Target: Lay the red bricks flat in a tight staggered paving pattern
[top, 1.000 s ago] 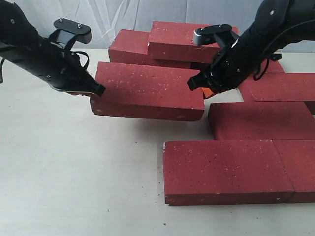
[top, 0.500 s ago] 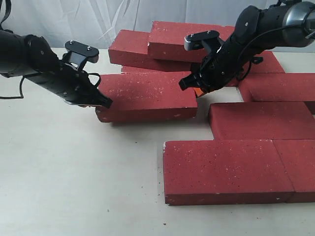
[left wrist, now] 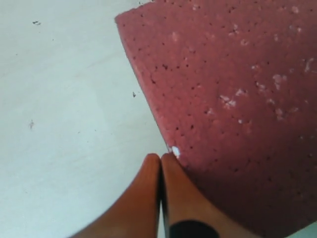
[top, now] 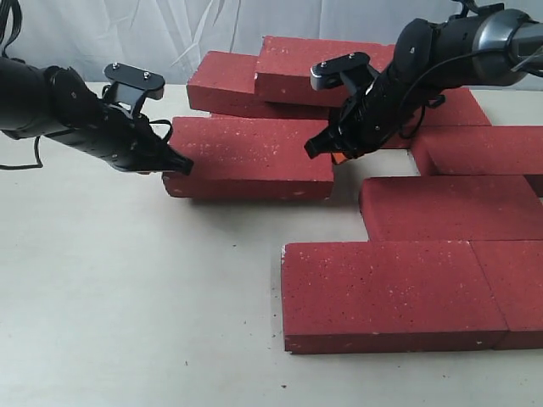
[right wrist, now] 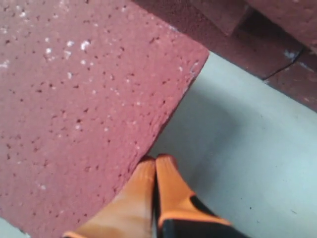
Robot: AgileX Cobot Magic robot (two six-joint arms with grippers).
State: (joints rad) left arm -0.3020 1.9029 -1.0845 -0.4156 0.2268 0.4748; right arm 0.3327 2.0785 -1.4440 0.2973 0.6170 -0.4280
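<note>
red bricks: dark red, white-flecked | gripper fingertips: orange | table: off-white

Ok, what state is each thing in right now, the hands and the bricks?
left hand: shut, fingertips against one end of the middle brick.
right hand: shut, fingertips against its other end.
middle brick: flat, pressed between both hands, apart from the laid rows.
front-row bricks: flat, butted end to end.
second-row brick: flat, offset behind the front row.
back bricks: piled, one overlapping another.
</note>
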